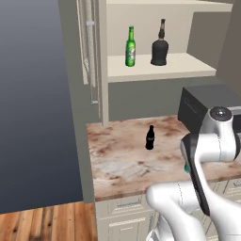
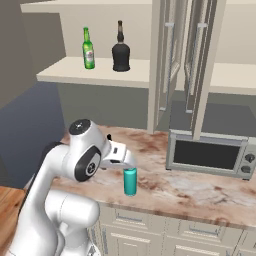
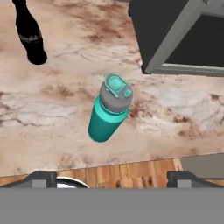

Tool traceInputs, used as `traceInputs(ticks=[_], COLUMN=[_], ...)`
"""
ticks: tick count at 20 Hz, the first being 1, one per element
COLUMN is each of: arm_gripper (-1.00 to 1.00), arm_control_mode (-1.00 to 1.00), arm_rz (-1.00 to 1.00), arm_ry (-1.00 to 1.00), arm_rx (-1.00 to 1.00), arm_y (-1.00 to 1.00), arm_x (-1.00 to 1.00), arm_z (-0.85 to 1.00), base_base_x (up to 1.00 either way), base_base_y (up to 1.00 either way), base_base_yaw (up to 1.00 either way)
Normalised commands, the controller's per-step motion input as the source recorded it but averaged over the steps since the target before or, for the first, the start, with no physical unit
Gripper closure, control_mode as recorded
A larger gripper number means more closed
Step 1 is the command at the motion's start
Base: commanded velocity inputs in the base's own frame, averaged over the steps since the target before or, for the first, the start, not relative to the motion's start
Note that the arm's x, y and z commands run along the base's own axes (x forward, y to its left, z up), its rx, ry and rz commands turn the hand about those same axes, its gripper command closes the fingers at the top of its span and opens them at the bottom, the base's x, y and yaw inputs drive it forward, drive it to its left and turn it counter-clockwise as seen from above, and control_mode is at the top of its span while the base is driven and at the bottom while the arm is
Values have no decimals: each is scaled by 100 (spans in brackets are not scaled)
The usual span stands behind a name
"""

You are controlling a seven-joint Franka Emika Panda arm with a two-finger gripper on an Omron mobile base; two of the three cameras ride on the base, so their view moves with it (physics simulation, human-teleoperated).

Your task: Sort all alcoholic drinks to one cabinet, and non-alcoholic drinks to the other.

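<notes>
Items I count: green beer bottle (image 1: pixel 130 46) and squat black bottle (image 1: pixel 159 47), both upright on the open cabinet shelf (image 1: pixel 188 66). Cola bottle (image 1: pixel 149 138) upright mid-counter (image 1: pixel 117 160). Teal bottle (image 3: pixel 109 109) upright near the counter's front edge, beside the toaster oven (image 2: pixel 210 155). My gripper (image 3: pixel 111 177) hangs above the teal bottle, jaws wide, holding nothing.

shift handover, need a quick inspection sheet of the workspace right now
surface: marbled counter, bare around the bottles
job's things: green beer bottle and squat black bottle upright on the open cabinet shelf; cola bottle and teal bottle upright on the counter, apart
clutter: toaster oven on the counter
grippers: gripper above the teal bottle, jaws open, holding nothing
cables: nothing seen
surroundings: cabinet doors open, wood floor
</notes>
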Motion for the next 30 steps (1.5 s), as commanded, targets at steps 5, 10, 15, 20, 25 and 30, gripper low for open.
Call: traceInputs(ticks=[5, 10, 15, 20, 25, 30], arm_gripper=[-100, -100, -100, -100, -100, -100], arm_control_mode=[-100, -100, -100, -100, -100, -100], arm_rz=[8, 2, 0, 0, 0, 0], arm_ry=[0, 0, 4, 4, 1, 0], arm_rx=[1, 3, 1, 0, 0, 0], arm_y=[-8, 0, -9, -11, -2, -1], arm_x=[34, 39, 14, 9, 18, 19], arm_z=[-26, -27, -29, -20, -10, -4], base_base_x=[0, 0, 0, 0, 0, 0], base_base_y=[0, 0, 0, 0, 0, 0], base_base_yaw=[0, 0, 0, 0, 0, 0])
